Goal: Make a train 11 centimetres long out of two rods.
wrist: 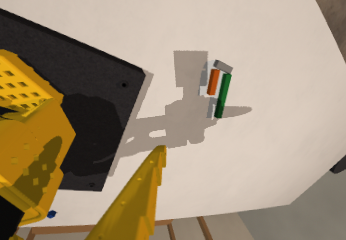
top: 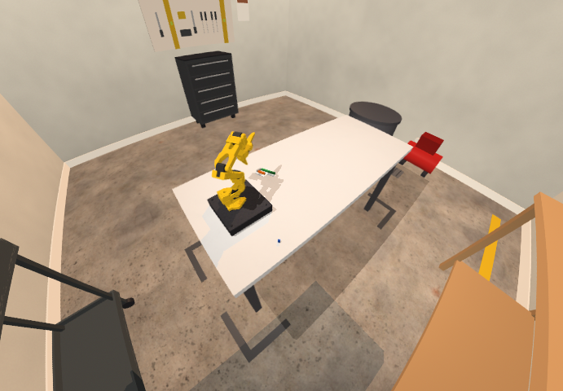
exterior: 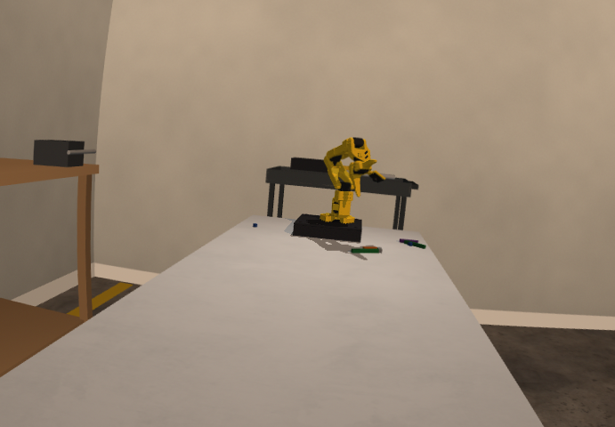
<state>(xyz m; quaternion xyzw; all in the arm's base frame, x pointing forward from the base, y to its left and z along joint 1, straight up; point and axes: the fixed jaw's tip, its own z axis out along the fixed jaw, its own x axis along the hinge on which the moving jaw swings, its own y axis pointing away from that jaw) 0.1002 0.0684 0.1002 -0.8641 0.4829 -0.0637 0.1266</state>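
Note:
A green rod [wrist: 223,95] lies flat on the white table, with an orange rod [wrist: 213,82] side by side against it. A short grey rod [wrist: 223,66] lies slantwise at their far ends. The same group shows in the top view [top: 266,171] and the exterior view [exterior: 367,249], just beyond the arm's black base [top: 239,211]. My gripper [top: 247,142] is open and empty, held high above the table on the base side of this group; one yellow jaw [wrist: 141,195] shows in the wrist view. A tiny blue rod [top: 279,240] lies alone on the other side of the base.
A purple rod and another green rod [exterior: 412,243] lie together near the table's edge, beyond the first group. The table edge [wrist: 261,210] runs close to the rods. A black drum [top: 375,116] and a red chair [top: 424,151] stand at the table's far end.

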